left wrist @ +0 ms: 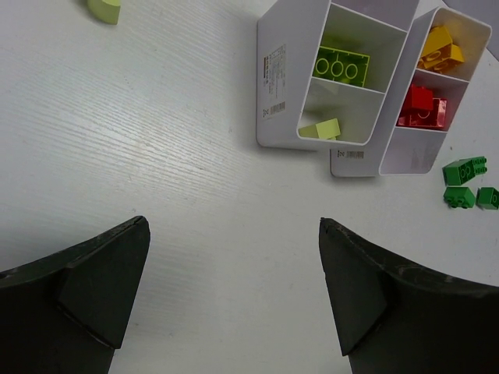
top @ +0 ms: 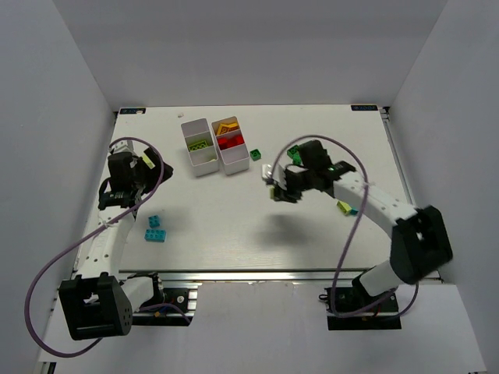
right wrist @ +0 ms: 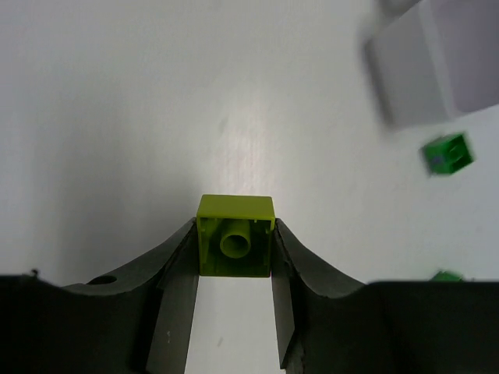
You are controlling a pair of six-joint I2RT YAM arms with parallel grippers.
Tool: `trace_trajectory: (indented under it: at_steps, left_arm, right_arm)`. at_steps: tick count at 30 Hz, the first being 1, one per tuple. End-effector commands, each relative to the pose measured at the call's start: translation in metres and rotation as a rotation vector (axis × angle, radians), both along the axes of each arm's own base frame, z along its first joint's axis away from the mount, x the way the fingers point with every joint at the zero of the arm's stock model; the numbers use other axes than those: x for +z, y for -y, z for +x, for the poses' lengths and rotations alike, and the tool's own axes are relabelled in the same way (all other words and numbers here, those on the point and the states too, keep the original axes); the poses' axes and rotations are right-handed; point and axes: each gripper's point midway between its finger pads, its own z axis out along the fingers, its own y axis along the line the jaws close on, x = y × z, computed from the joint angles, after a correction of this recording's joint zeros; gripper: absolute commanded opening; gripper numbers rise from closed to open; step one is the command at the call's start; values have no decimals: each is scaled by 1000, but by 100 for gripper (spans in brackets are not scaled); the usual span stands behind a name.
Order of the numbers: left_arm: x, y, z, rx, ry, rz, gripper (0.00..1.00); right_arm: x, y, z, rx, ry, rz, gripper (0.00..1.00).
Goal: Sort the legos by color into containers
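My right gripper [right wrist: 234,243] is shut on a lime green lego [right wrist: 235,209], whose hollow underside faces the wrist camera. In the top view this gripper [top: 274,187] hangs over the table's middle, right of the containers. Two white containers [top: 189,148] [top: 242,158] stand side by side at the back. The left one [left wrist: 281,86] holds lime legos [left wrist: 341,64], and the right one [left wrist: 390,160] holds yellow legos [left wrist: 440,48] and red legos [left wrist: 421,107]. My left gripper [left wrist: 234,226] stands open over bare table on the left.
Two cyan legos [top: 155,228] lie near the left arm. Dark green legos [left wrist: 465,183] sit right of the trays, one of them [top: 255,153] beside the right tray. A lime and a cyan piece [top: 346,208] lie under the right arm. A pale lime piece [left wrist: 105,8] lies far left.
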Motion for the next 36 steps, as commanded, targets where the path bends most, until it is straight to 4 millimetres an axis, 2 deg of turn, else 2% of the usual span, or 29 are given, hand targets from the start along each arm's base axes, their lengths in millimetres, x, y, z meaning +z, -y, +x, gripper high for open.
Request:
trace_trajectory:
  at_steps: [1, 2, 3, 5, 6, 8, 9, 11, 12, 13, 14, 15, 17, 22, 26, 30, 33, 36]
  left_arm:
    - [12, -2, -3, 9, 39, 3, 98]
    - [13, -2, -2, 9, 40, 3, 98]
    - [14, -3, -3, 12, 45, 1, 98]
    - [14, -3, -4, 18, 46, 0, 98]
    - [15, -3, -4, 19, 48, -3, 98]
    - [16, -3, -5, 22, 52, -6, 98]
    - [14, -3, -6, 26, 49, -12, 98]
    - [13, -3, -7, 27, 47, -17, 98]
    - [12, -2, -8, 28, 47, -20, 98]
    - [12, -2, -8, 28, 47, -20, 98]
    - [12, -1, -9, 25, 43, -24, 98]
    - [12, -1, -8, 24, 43, -23, 98]
    - [12, -2, -9, 26, 40, -18, 98]
    - [8, -3, -10, 26, 21, -10, 98]
    - [6, -4, -12, 27, 17, -8, 98]
    - [5, -4, -13, 28, 11, -4, 98]
    - [7, -5, -12, 29, 12, -2, 98]
    - [8, -5, -10, 29, 12, -3, 98]
  right_arm:
    - [64, -86, 56, -186, -38, 258, 0]
    - [71, -102, 66, -225, -68, 290, 0]
    - [86, -129, 85, -217, -40, 332, 0]
    - [101, -154, 105, -234, -23, 380, 0]
    - [111, -176, 123, -251, 11, 413, 0]
    - [113, -193, 138, -244, 43, 429, 0]
    - [121, -208, 157, -271, 106, 475, 0]
    - [126, -221, 171, -278, 155, 513, 0]
    - [114, -230, 179, -283, 159, 515, 0]
    - [134, -238, 186, -275, 207, 570, 0]
    - [136, -246, 188, -268, 226, 584, 0]
    - [123, -254, 196, -280, 234, 577, 0]
    - [127, -268, 206, -293, 273, 622, 0]
    - [123, -290, 216, -300, 324, 671, 4]
    - [109, -302, 219, -296, 331, 672, 6]
    - [101, -304, 218, -295, 326, 663, 12]
    - [90, -303, 219, -301, 324, 646, 23]
    - [79, -303, 219, -300, 326, 633, 27]
